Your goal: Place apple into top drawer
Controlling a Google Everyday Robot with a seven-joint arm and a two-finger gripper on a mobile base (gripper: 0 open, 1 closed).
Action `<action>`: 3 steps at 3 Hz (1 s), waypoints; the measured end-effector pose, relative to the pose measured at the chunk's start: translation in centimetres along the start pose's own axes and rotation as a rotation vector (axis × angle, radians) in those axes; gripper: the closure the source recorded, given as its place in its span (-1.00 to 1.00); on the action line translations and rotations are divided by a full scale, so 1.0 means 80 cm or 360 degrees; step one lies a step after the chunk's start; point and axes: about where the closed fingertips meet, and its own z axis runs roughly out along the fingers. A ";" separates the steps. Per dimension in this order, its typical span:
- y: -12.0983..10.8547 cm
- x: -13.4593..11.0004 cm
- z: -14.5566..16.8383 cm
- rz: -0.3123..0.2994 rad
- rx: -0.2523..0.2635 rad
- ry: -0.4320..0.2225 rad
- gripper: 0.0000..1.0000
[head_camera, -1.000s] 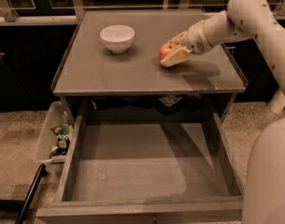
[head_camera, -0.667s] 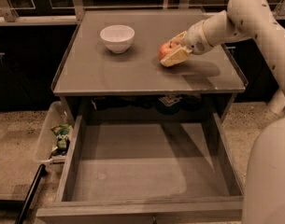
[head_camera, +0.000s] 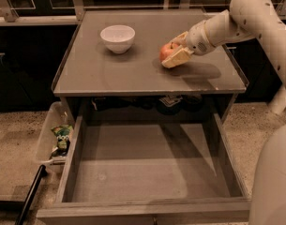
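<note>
- Bench (head_camera: 133, 76): grey flat top with a thin raised rim, at centre.
- Floor (head_camera: 18, 139): pale speckled stone on both sides of the bench.
- Rear wall (head_camera: 34, 41): dark panels below a pale horizontal rail.
- Light: dim and warm, casting soft shadows on the bench top.
- Pincer (head_camera: 173, 50): over the bench's right half, clasping the apple (head_camera: 165, 52).

No text is readable, even on the gripper (head_camera: 170, 55) clasping the apple (head_camera: 166, 51).
</note>
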 end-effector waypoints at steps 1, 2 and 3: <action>0.018 -0.010 -0.025 -0.0070 0.0015 0.0016 1.00; 0.048 -0.010 -0.063 -0.0120 0.0016 -0.0007 1.00; 0.096 0.004 -0.109 -0.0085 0.0042 -0.0049 1.00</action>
